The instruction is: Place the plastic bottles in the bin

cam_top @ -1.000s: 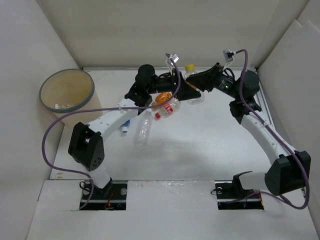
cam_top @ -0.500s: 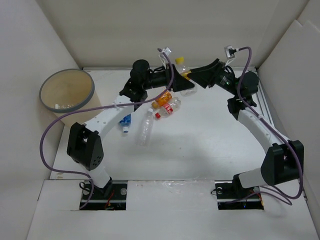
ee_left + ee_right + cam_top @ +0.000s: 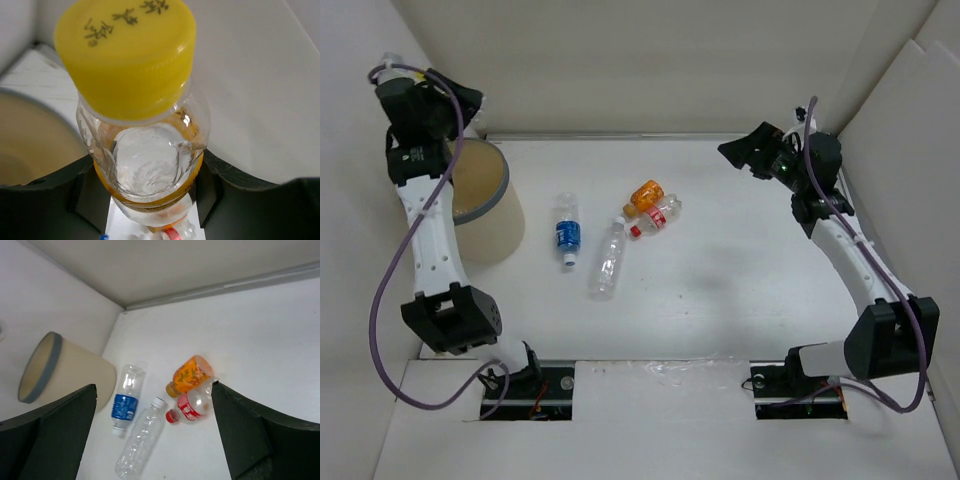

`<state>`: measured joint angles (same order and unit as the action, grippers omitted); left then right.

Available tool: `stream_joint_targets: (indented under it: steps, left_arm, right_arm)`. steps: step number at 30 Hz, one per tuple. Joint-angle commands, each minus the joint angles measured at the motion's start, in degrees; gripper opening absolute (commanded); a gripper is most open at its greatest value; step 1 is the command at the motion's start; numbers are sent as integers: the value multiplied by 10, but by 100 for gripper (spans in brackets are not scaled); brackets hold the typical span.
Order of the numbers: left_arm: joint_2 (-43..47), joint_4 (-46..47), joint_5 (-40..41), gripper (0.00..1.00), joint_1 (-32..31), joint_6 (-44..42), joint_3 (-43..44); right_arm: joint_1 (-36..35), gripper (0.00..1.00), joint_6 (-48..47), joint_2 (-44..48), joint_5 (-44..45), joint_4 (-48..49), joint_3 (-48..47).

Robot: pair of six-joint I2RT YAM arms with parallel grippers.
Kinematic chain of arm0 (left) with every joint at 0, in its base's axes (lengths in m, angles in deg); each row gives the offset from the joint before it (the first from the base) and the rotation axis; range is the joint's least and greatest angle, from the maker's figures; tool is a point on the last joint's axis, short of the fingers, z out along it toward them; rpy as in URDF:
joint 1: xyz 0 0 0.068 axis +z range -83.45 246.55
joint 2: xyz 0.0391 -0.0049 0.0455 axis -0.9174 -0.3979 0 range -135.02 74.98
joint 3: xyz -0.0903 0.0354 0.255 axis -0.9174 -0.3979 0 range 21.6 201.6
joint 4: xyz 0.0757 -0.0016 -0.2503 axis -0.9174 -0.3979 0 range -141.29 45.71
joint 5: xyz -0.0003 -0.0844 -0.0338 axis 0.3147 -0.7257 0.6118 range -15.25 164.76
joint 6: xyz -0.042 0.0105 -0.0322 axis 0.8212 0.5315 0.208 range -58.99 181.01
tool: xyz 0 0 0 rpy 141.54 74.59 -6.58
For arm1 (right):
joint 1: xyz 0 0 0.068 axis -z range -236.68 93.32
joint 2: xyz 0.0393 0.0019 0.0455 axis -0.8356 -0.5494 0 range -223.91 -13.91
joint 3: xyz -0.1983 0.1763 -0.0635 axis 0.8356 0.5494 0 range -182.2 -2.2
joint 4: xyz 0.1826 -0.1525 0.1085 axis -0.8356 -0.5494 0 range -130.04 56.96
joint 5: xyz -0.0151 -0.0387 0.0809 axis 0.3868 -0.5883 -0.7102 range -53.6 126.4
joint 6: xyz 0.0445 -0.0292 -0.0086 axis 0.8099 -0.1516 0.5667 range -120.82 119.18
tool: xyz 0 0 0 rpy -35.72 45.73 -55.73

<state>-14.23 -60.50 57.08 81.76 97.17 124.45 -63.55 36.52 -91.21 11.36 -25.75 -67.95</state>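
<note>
White bench (image 3: 720,280) between plain walls carries four of the plastic bottles on their sides near the middle, well apart from the bin (image 3: 488,232) at the left: a blue-labelled bottle (image 3: 566,232), a clear bottle (image 3: 607,258), an orange bottle (image 3: 644,196) and a red-labelled bottle (image 3: 658,216) lying against it. The left gripper (image 3: 150,195) is clamped around a yellow-capped bottle (image 3: 145,160) and held high by the bin's rim, presumably so that letting go drops it inside, though I cannot tell if it is squarely over the opening. The right gripper (image 3: 735,152) hangs raised at the far right, jaws apart and empty, likely to keep clear.
</note>
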Motion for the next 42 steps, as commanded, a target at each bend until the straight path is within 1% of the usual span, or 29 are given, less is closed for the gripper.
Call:
stream_joint_targets:
  steps: [1, 2, 3, 5, 6, 7, 8, 10, 11, 12, 13, 14, 16, 18, 19, 21, 22, 23, 24, 25, 26, 28, 31, 32, 34, 35, 36, 39, 42]
  left_arm:
    - [76, -90, 122, 0, 34, -16, -18]
    - [82, -99, 142, 0, 34, -16, -26]
    - [82, -119, 188, 0, 34, -16, -32]
    - [82, -141, 222, 0, 34, -16, -47]
    - [82, -149, 235, 0, 34, -16, -52]
    - [82, -163, 258, 2, 34, -10, -57]
    - [82, -163, 269, 7, 34, -10, -73]
    - [87, -169, 295, 33, 34, 0, -87]
    - [92, -169, 301, 54, 34, 0, -93]
    - [92, -169, 302, 68, 34, 0, -93]
    - [92, -169, 308, 98, 34, 0, -93]
    - [92, -176, 308, 100, 34, 0, -93]
    - [98, -176, 295, 100, 34, -6, -82]
    - [111, -176, 267, 100, 34, -14, -74]
    - [118, -171, 266, 100, 29, -24, -74]
    - [128, -166, 273, 100, -1, -47, -57]
    - [128, -166, 260, 100, -25, -60, -44]
    - [128, -166, 260, 100, -32, -69, -35]
    - [122, -175, 260, 100, -32, -76, -27]
    - [122, -175, 242, 100, -32, -81, -22]
    - [116, -184, 242, 100, -32, -86, -15]
    - [116, -189, 237, 100, -32, -101, -15]
    - [121, -172, 159, 100, -32, -138, -20]
    - [127, -154, 102, 100, -32, -144, -26]
    - [127, -139, 37, 100, -40, -157, -32]
    - [127, -134, 27, 100, -55, -169, -32]
    - [127, -134, 17, 100, -98, -180, -22]
    - [110, -126, -40, 100, -142, -188, -10]
    - [110, -103, -70, 100, -142, -183, -25]
  right_arm:
    - [-20, 100, -43, -21, 51, -45, -25]
    - [-34, 100, -58, -29, 67, -75, -46]
    - [-43, 100, -66, -48, 90, -98, -61]
    - [-68, 100, -79, -69, 158, -140, -89]
    - [-76, 100, -87, -79, 175, -179, -115]
    - [-82, 100, -87, -96, 191, -197, -125]
    - [-89, 100, -87, -102, 221, -211, -134]
    - [-104, 100, -87, -113, 246, -234, -147]
    - [-110, 100, -87, -113, 259, -234, -147]
    - [-122, 100, -81, -113, 290, -243, -147]
    - [-128, 100, -75, -119, 305, -256, -154]
    - [-134, 100, -68, -126, 321, -264, -161]
    - [-151, 100, -40, -137, 347, -284, -169]
    - [-164, 100, -9, -153, 365, -289, -176]
    - [-183, 100, 30, -159, 393, -297, -176]
    - [-205, 100, 75, -175, 430, -310, -181]
    - [-215, 100, 97, -183, 453, -310, -187]
    - [-232, 100, 131, -194, 459, -317, -202]
    - [-238, 100, 142, -218, 460, -326, -214]
    - [-243, 100, 156, -233, 460, -337, -230]
    - [-250, 100, 164, -248, 454, -358, -263]
    - [-256, 100, 176, -293, 454, -383, -297]
    - [-256, 100, 187, -341, 444, -389, -331]
    - [-256, 100, 187, -352, 444, -389, -337]
    - [-262, 100, 207, -370, 454, -402, -350]
    - [-262, 100, 213, -382, 454, -402, -350]
    - [-262, 100, 213, -382, 454, -395, -350]
    - [-262, 98, 213, -398, 459, -373, -336]
    - [-256, 97, 218, -421, 453, -365, -331]
